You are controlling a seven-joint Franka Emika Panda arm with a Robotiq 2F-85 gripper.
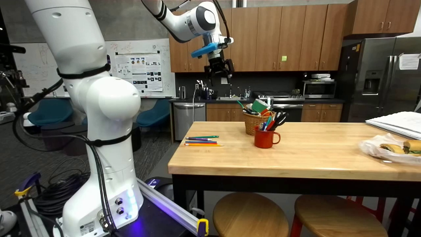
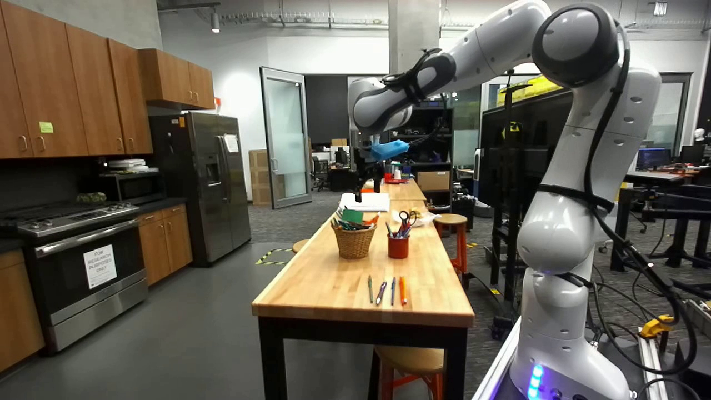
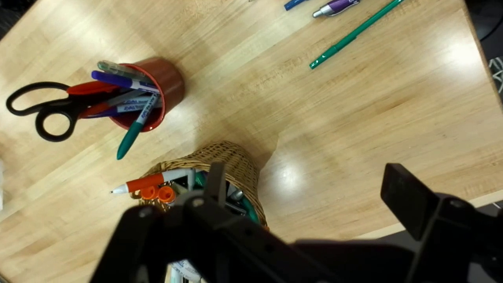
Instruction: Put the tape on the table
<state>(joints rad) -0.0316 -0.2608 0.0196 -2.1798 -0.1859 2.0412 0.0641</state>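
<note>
I cannot make out the tape for certain. A wicker basket (image 1: 251,124) full of pens and other items stands on the wooden table (image 1: 312,154); it also shows in an exterior view (image 2: 355,244) and in the wrist view (image 3: 237,159). A white rounded printed item (image 3: 186,270) shows partly behind my gripper in the wrist view; I cannot tell what it is. A green block (image 1: 259,105) sticks out of the basket top. My gripper (image 1: 221,78) is open and empty, high above the table. In the wrist view its fingers (image 3: 310,188) are wide apart, one overlapping the basket.
A red mug (image 1: 263,140) with scissors and markers stands close to the basket. Several pens (image 1: 202,139) lie near the table's end. A wrapped sandwich (image 1: 394,149) and a stack of paper (image 1: 399,121) lie farther along. Stools (image 1: 250,215) stand beside the table.
</note>
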